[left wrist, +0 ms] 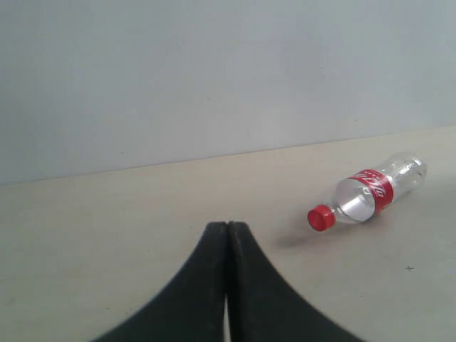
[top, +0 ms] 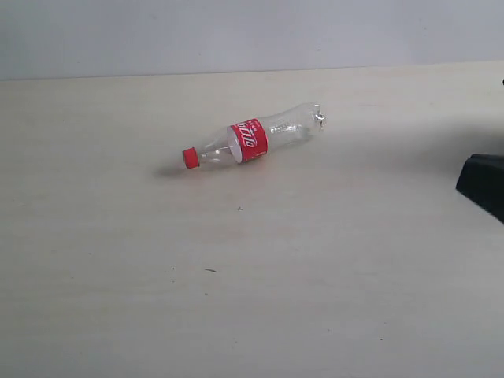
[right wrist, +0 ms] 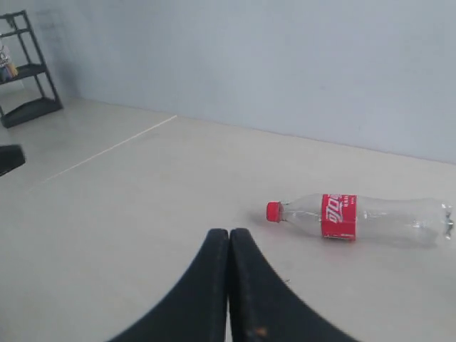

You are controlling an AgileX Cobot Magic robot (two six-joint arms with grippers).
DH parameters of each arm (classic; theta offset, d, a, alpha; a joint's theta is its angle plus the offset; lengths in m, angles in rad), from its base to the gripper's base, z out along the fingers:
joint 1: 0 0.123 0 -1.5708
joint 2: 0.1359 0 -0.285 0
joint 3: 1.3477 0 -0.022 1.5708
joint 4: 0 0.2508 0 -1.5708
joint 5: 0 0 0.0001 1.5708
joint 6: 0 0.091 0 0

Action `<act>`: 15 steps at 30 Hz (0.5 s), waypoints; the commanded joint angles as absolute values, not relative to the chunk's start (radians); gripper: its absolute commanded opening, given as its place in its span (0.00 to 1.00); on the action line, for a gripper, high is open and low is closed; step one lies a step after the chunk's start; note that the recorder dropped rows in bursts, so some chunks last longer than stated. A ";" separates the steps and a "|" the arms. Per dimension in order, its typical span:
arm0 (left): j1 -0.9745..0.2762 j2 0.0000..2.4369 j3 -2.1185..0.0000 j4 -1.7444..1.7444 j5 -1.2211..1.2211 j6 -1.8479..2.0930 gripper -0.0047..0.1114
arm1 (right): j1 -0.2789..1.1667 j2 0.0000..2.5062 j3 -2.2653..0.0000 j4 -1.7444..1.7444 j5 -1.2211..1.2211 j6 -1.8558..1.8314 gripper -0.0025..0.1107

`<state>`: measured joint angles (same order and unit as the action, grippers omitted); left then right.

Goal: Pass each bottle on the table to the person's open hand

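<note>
One clear bottle (top: 253, 140) with red cap and label lay on its side on the beige table (top: 236, 315), well apart from both grippers. The wrist views showed the left gripper (left wrist: 226, 226) and right gripper (right wrist: 229, 232), each with fingers pressed together, empty. Only the right wrist view showed a black shelf unit (right wrist: 25, 71); the exterior view caught the right gripper (top: 482, 185) at its right edge.

White script across the red label (top: 249, 140) of the clear bottle (top: 287, 128), reading 可口可乐; nothing else legible anywhere.
</note>
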<state>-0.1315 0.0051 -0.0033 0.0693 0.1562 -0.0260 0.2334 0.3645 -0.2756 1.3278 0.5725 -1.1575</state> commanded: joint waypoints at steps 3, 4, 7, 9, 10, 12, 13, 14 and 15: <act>-0.129 0.000 0.000 0.071 0.152 -0.034 0.04 | 0.232 0.445 -0.279 1.421 0.394 -1.190 0.02; -0.129 0.000 0.000 0.071 0.152 -0.034 0.04 | 0.232 0.468 -0.279 1.431 0.398 -1.207 0.02; -0.129 0.000 0.000 0.071 0.152 -0.034 0.04 | 0.232 0.534 -0.279 1.456 0.405 -1.237 0.02; -0.129 0.000 0.000 0.071 0.152 -0.034 0.04 | 0.232 0.596 -0.279 1.522 0.413 -1.323 0.02; -0.129 0.000 0.000 0.071 0.152 -0.034 0.04 | 0.232 0.616 -0.279 1.545 0.419 -1.357 0.02; -0.129 0.000 0.000 0.071 0.152 -0.034 0.04 | 0.232 0.654 -0.284 1.576 0.437 -1.414 0.02; -0.129 0.000 0.000 0.071 0.152 -0.034 0.04 | 0.232 0.674 -0.293 1.574 0.441 -1.426 0.02; -0.129 0.000 0.000 0.071 0.152 -0.034 0.04 | 0.232 0.696 -0.304 1.576 0.441 -1.431 0.02; -0.129 0.000 0.000 0.071 0.152 -0.034 0.04 | 0.232 0.715 -0.314 1.576 0.438 -1.433 0.02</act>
